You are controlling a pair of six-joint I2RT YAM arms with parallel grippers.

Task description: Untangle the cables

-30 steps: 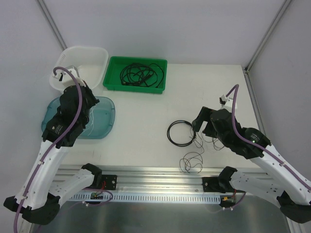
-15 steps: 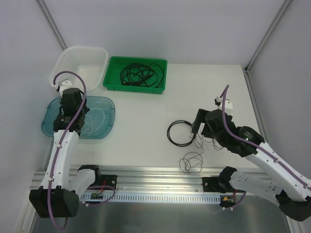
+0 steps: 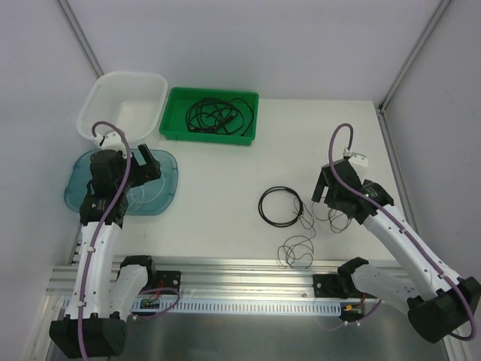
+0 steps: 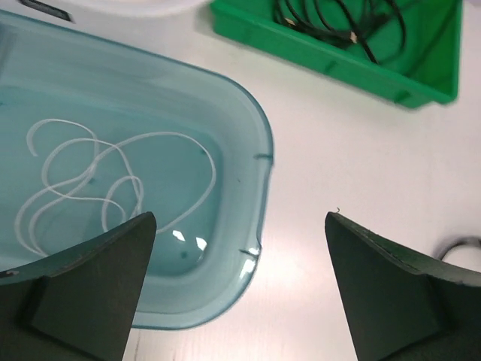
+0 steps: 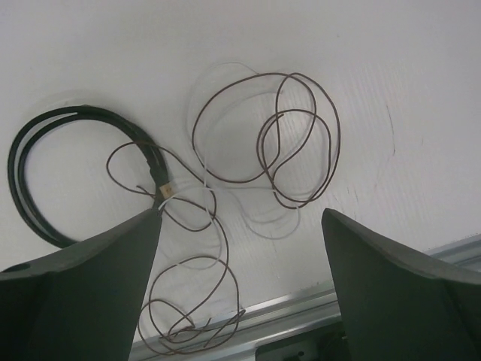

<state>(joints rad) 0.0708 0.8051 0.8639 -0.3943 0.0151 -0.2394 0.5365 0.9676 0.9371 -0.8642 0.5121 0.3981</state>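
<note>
Two sorts are looking done: a white cable point(image 4: 113, 180) is lying in the teal tray point(image 4: 259, 150), black cables point(image 3: 218, 116) in the green tray point(image 3: 174, 113). The left tool point(image 4: 240, 226) and right tool point(image 5: 240, 218) are hanging open, empty. The brown wire point(image 5: 263, 143) and black loop point(image 5: 75, 113) are lying crossed on the desk point(image 3: 225, 180), waiting.

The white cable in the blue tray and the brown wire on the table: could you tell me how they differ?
The white cable lies in the blue tray; the brown wire lies on the table. The white cable is alone; the brown wire crosses a black cable. Both form loose loops, ungripped.
</note>
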